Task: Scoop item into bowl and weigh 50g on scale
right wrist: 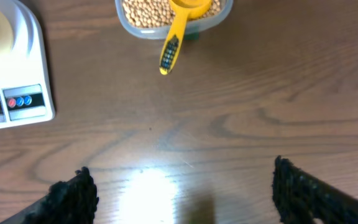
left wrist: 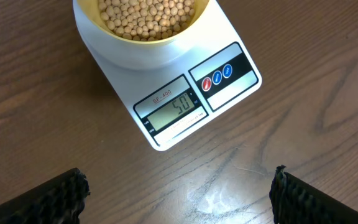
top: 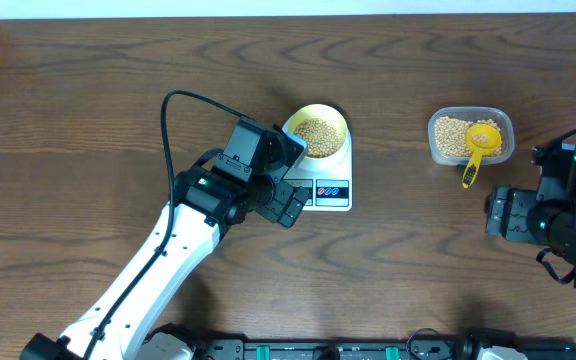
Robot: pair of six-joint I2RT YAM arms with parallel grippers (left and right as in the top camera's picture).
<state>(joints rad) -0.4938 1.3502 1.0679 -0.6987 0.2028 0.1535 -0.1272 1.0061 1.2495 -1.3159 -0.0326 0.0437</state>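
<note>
left fingers (left wrist: 48, 202) stand wide apart and hold nothing, hovering over bare tabletop (left wrist: 328, 124) just in front of the scale (left wrist: 219, 46). right fingers (right wrist: 67, 199) are also spread and empty, well away on their own side. the bowl (left wrist: 142, 53) sits on the scale's platform, filled with beans (left wrist: 148, 15), and the display (left wrist: 174, 109) appears to read 50. by that, scooping looks done and the weighing step is at its check. the next move calls for little: confirm the figure, and keep both arms off the scale so the reading is not disturbed. the scoop (right wrist: 173, 40) rests in the clear container (right wrist: 124, 23) of spare beans.

the left wrist view cuts off the bowl's far side, and the small print beside the digits is too fine to read. from overhead the left arm covers part of the scale, and the digits cannot be made out there.
</note>
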